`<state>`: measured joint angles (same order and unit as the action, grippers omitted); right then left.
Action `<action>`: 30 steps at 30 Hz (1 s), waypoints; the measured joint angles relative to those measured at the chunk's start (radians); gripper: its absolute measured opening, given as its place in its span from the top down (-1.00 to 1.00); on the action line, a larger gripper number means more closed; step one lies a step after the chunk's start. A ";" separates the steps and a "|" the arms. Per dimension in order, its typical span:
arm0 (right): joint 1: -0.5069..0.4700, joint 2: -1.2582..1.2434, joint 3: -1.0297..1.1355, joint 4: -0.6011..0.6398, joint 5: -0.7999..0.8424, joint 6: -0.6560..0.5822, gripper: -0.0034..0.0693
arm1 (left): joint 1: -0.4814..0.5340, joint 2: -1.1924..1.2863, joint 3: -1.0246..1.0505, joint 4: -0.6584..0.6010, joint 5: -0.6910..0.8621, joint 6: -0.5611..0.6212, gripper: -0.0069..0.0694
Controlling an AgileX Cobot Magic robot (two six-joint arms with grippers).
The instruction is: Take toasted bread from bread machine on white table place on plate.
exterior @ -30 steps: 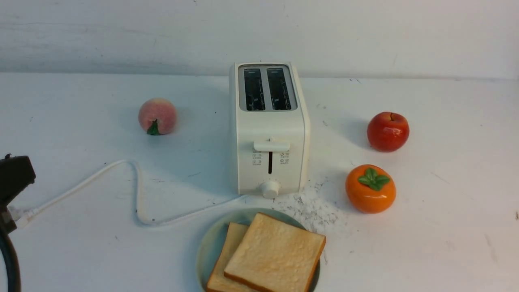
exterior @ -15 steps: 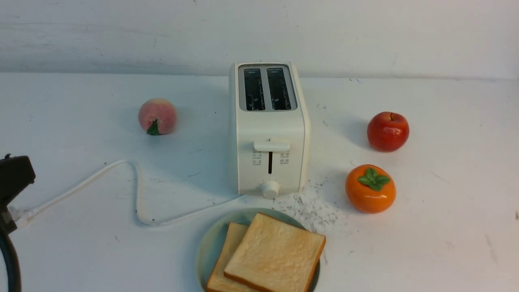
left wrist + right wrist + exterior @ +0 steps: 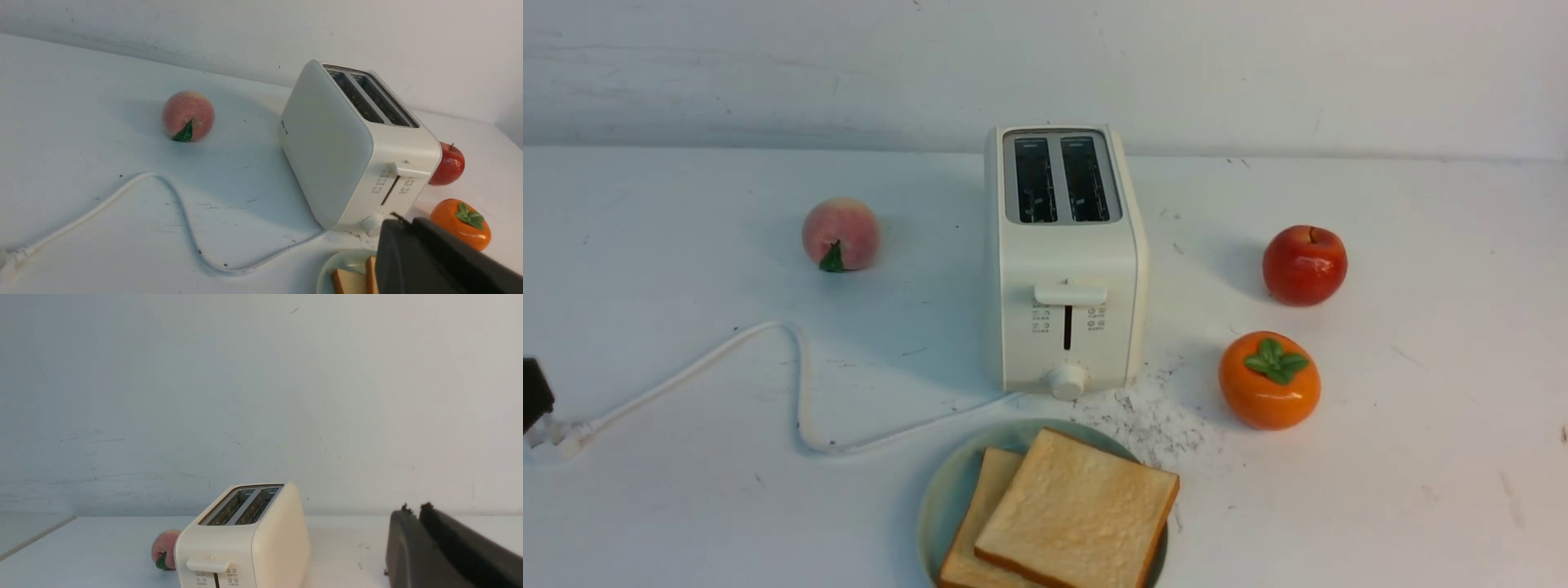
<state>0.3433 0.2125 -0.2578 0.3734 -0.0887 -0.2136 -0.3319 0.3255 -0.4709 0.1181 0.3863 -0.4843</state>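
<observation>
The bread machine (image 3: 1066,318) stands mid-table on the white table (image 3: 1421,457), both slots empty and its lever up. In front of it, the plate (image 3: 947,490) carries two slices of toasted bread, the upper one (image 3: 1078,514) overlapping the lower (image 3: 980,523). Only a dark bit of my left arm (image 3: 533,394) shows at the far left edge. In the left wrist view, my left gripper (image 3: 402,220) is shut and empty, raised well to the left of the plate (image 3: 339,263). My right gripper (image 3: 413,508) is shut and empty, raised to the right of the bread machine (image 3: 261,539).
A peach (image 3: 840,233) lies left of the bread machine. An apple (image 3: 1304,265) and an orange persimmon (image 3: 1268,380) sit to its right. The white cord (image 3: 796,384) snakes over the left table to the plug. Dark scuffs (image 3: 1152,416) mark the table beside the plate.
My left arm has drawn back toward the left edge of the front view, so less of it shows. The toast, plate and bread machine have not moved.
</observation>
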 joint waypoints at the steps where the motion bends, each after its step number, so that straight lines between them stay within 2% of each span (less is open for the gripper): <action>1: 0.000 0.000 0.000 0.000 0.000 0.000 0.80 | 0.007 -0.008 0.018 -0.017 -0.006 0.011 0.79; 5: 0.000 0.000 0.000 0.000 0.000 0.000 0.78 | 0.173 -0.176 0.256 -0.195 -0.140 0.230 0.78; 10: 0.000 0.000 0.000 0.000 0.000 0.000 0.76 | 0.283 -0.320 0.473 -0.258 -0.172 0.294 0.78; 14: 0.000 -0.001 0.000 0.000 0.000 0.000 0.76 | 0.289 -0.335 0.499 -0.226 -0.021 0.313 0.77; 16: 0.000 -0.001 0.000 0.000 0.000 0.000 0.75 | 0.289 -0.335 0.502 -0.220 0.004 0.315 0.77; 30: 0.000 -0.001 0.000 0.000 0.000 0.000 0.69 | 0.289 -0.335 0.502 -0.220 0.005 0.315 0.72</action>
<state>0.3433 0.2118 -0.2578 0.3734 -0.0887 -0.2136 -0.0430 -0.0098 0.0313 -0.1017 0.3912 -0.1698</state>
